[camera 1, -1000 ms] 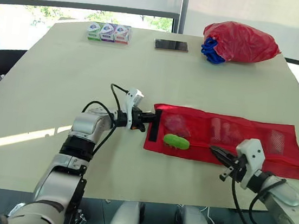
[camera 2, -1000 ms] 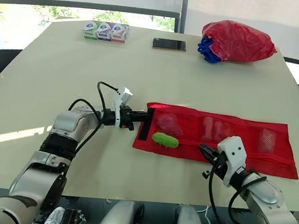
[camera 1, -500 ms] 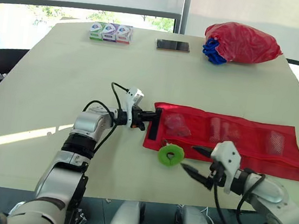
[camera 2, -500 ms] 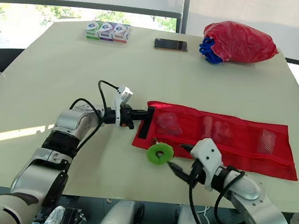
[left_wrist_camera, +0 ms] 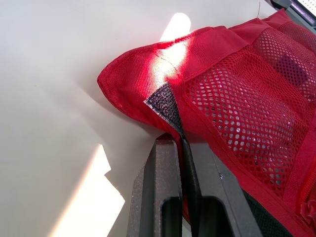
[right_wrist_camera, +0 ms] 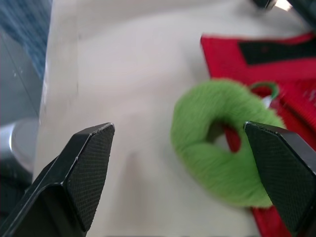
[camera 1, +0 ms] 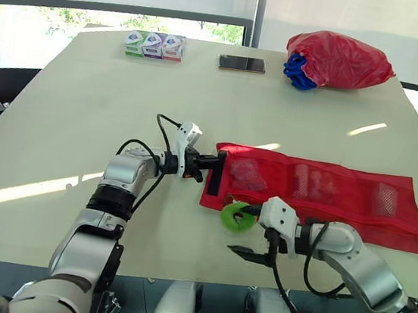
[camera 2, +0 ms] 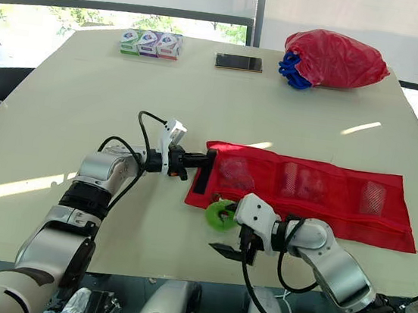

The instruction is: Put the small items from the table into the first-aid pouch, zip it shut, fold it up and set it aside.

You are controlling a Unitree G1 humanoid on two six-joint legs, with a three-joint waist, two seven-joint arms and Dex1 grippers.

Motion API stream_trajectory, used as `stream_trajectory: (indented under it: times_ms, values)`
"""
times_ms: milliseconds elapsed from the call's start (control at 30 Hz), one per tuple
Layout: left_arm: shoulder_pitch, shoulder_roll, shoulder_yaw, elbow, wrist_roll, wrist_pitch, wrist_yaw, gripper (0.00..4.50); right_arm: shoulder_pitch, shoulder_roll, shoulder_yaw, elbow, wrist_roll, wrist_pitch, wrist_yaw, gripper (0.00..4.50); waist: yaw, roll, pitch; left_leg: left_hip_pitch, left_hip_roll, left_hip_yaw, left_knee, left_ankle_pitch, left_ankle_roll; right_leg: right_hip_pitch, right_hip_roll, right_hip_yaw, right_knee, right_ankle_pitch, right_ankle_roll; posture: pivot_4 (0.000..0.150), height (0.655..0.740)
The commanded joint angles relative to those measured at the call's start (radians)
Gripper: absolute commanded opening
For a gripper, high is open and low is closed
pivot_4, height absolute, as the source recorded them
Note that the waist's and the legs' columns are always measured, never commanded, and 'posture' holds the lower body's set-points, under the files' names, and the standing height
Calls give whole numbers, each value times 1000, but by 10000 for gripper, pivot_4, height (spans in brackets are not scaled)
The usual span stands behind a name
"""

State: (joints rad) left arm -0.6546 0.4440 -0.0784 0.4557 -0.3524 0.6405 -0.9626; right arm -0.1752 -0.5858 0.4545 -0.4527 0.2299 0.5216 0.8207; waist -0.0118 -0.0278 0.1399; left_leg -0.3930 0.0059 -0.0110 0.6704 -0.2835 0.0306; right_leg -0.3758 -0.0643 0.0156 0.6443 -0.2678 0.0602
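Right gripper (camera 1: 249, 230) spread wide, low over the table (camera 1: 87, 96), lined up on the green ring (camera 1: 233, 219) ahead of it, nothing held. Ring sits half on the near edge of the red pouch (camera 1: 341, 196), outside its pockets. Left gripper (camera 1: 217, 171) is clamped on the black strip (left_wrist_camera: 163, 101) at the pouch's left end, probably anchoring it so it won't slide.
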Motion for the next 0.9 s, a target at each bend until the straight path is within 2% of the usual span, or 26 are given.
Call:
stream_trajectory:
  times_ms: [33, 233, 333, 367, 433, 467, 500, 533, 600, 667, 800, 900]
  values:
    - [15, 10, 4, -7, 20, 9, 15, 0, -2, -7, 9, 38, -53, -47, -2, 44710, 0, 0, 0, 0, 0, 0, 0, 0, 0, 0, 0, 0, 0, 0, 0, 1500, 7400]
    - [19, 6, 4, -6, 20, 6, 19, 0, -5, -3, 16, 98, -148, -104, -34, 44710, 0, -1, -1, 0, 0, 0, 0, 1, -2, 0, 0, 0, 0, 0, 0, 1500, 7400]
    - [17, 2, 3, -12, 18, 10, 23, 0, -12, -23, 34, 125, -219, -135, -43, 37064, 0, -1, -1, 0, 0, 0, 0, 1, -2, 0, 0, 0, 0, 0, 0, 1500, 7400]
    - [16, 1, 3, -13, 17, 11, 24, 0, -12, -20, 31, 130, -226, -139, -46, 30172, 0, -1, -1, 1, 0, 0, 0, 1, -2, 0, 0, 0, 0, 0, 0, 1500, 7400]
    - [15, 1, 3, -12, 17, 11, 24, 0, -11, 3, 15, 130, -215, -127, -57, 23002, 0, -1, -1, 1, 0, 0, 0, 1, -2, 0, 0, 0, 0, 0, 0, 1500, 7400]
    - [16, 0, 3, -13, 17, 11, 24, 0, -9, 15, 6, 126, -203, -122, -62, 16606, 0, -1, -1, 0, 0, 0, 0, 1, -2, 0, 0, 0, 0, 0, 0, 1500, 7400]
    - [16, 0, 3, -13, 17, 11, 25, 0, -8, 27, -3, 119, -194, -118, -66, 14017, 0, -1, -1, 0, 0, 0, 0, 2, -3, 0, 0, 0, 0, 0, 0, 1500, 7400]
    - [15, -1, 3, -8, 18, 7, 24, 0, -5, 33, -9, 112, -193, -115, -70, 6512, 0, -1, -1, 1, 0, 0, 0, 2, -3, 0, 0, 0, 0, 0, 0, 1500, 7400]
    - [15, -1, 3, 1, 21, -1, 22, 0, 1, 37, -19, 95, -188, -117, -69, 357, 0, -1, -1, 1, 0, 0, 0, 2, -3, 0, 0, 0, 0, 0, 0, 1500, 7400]
    - [17, 0, 2, 0, 22, -5, 22, 0, 17, 57, -53, 55, -147, -96, -77, 357, 1, -1, -1, 0, 0, 0, 0, 2, -3, 0, 0, 0, 0, 0, 0, 1500, 7400]
    - [24, 3, 2, -10, 21, -3, 23, 0, 78, 140, -182, -84, 47, 0, -100, 357, 1, -1, -1, 0, 1, 0, 0, 1, -2, 1, 0, 0, 1, 0, 0, 1500, 7400]
    - [30, 9, 0, -16, 26, -11, 23, 0, 140, 137, -285, -173, 140, 81, -129, 357, 2, 0, -1, 0, 1, 0, 0, 0, 0, 0, 0, 0, 1, 0, 0, 1500, 7400]
